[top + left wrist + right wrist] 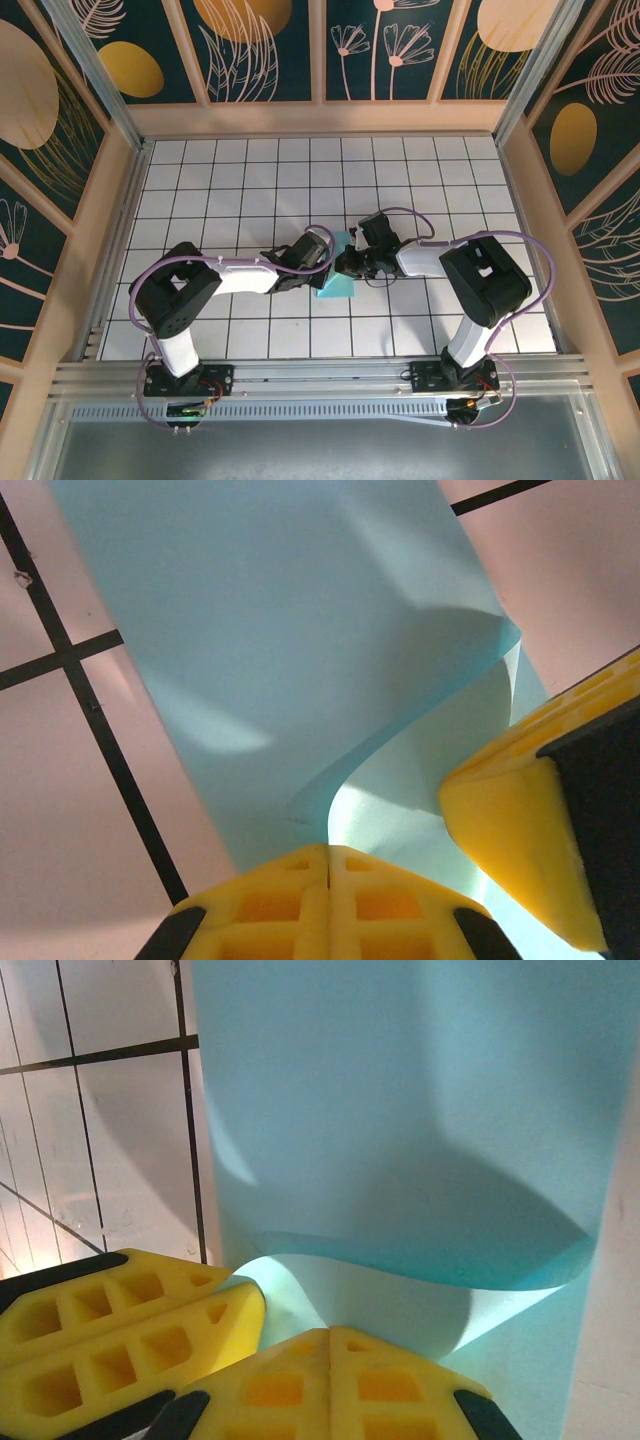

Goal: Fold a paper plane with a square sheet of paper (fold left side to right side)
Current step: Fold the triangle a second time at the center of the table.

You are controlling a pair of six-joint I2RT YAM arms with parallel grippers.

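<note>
Top external view: we find the square sheet of paper (333,287) near the middle of the surface (250,170). The left hand (328,855) and the right hand (328,1338) are clamped on its curled-over layer. Uneven pulling, we judge, could skew the crease or tear the paper.

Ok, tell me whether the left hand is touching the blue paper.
Touching. The left wrist view shows the left hand shut, with the curled blue paper running straight into the seam between its yellow fingers.
</note>
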